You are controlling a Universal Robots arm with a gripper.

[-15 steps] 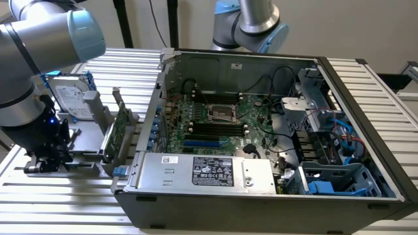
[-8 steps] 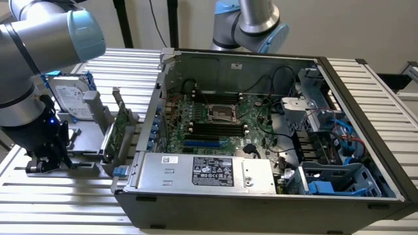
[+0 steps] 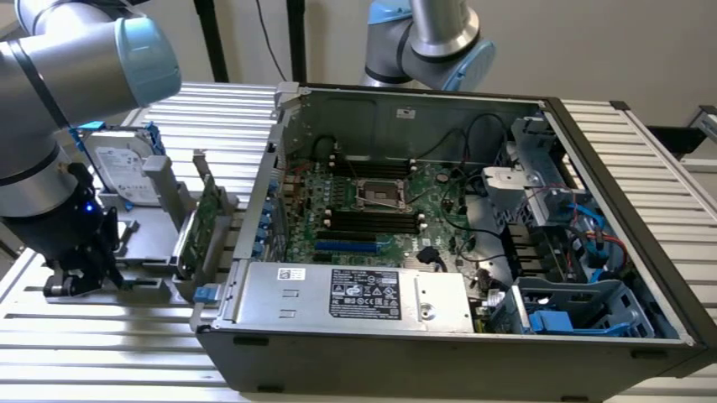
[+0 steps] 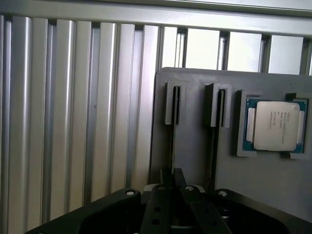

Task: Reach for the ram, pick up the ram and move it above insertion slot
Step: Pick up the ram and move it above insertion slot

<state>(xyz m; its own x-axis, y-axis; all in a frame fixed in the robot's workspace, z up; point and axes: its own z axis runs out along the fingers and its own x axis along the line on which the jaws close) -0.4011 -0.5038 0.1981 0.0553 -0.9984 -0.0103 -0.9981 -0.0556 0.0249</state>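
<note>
Pick-up step. My gripper is narrow, pinching the ram in the holder, 9 o'clock of the case. Lifting wants a straight pull, I judge.

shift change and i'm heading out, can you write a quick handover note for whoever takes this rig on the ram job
Gripper: down low at the grey holder, on the exterior view's left beside the open case. It is shut.
Ram: apparently the thin edge-on strip standing in one of the holder's slotted guides, in line with the gripper.
Memory slots: inside the case, well away from the gripper.
Done: the reach to the holder.
Left: no lift visible, and the ram is not above the slots.
</note>
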